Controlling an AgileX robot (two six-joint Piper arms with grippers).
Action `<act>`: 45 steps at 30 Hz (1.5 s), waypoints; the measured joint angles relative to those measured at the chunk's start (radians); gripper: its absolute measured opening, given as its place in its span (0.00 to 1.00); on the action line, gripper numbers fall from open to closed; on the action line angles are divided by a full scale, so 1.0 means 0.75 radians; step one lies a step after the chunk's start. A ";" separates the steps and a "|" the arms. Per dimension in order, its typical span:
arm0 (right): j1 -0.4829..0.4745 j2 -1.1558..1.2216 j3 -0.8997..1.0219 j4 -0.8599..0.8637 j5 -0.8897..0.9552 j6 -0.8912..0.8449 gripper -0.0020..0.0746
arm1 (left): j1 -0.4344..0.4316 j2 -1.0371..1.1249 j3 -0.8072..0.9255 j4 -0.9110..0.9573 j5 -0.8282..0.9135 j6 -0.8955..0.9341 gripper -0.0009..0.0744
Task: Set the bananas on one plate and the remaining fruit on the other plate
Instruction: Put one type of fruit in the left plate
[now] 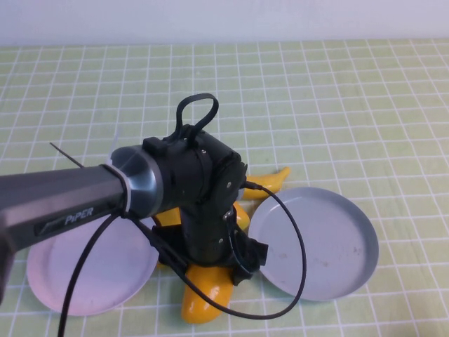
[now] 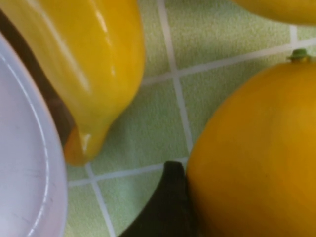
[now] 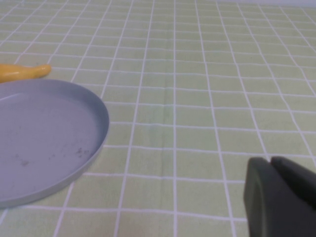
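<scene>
My left gripper [image 1: 242, 263] is down between the two plates, closing on a plump orange-yellow fruit [image 1: 203, 295] that rests on the table. In the left wrist view this fruit [image 2: 256, 158] fills the space between the jaws, with one dark finger [image 2: 163, 207] against its side. A yellow banana [image 2: 84, 64] lies beside it, its tip by the pink plate [image 2: 24, 163]. Another banana [image 1: 270, 181] lies by the grey-blue plate [image 1: 316, 242], which is bare. The pink plate [image 1: 91, 270] is bare too. My right gripper [image 3: 271, 160] is shut and empty, low over the table right of the grey-blue plate [image 3: 49, 133].
My left arm hides most of the fruit between the plates; a yellow piece [image 1: 240, 214] shows under it. A black cable [image 1: 295, 232] loops over the grey-blue plate's edge. Green checked cloth [image 1: 337, 105] stretches behind the plates.
</scene>
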 joint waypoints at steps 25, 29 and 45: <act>0.000 0.000 0.000 0.000 0.000 0.000 0.01 | 0.371 -0.388 0.037 0.095 0.174 0.463 0.74; 0.000 0.000 0.000 0.000 0.000 0.000 0.01 | 0.516 -0.403 0.129 0.146 0.171 0.534 0.74; 0.000 0.000 0.000 0.000 0.000 0.000 0.01 | 0.604 -0.403 0.317 0.112 -0.105 0.621 0.90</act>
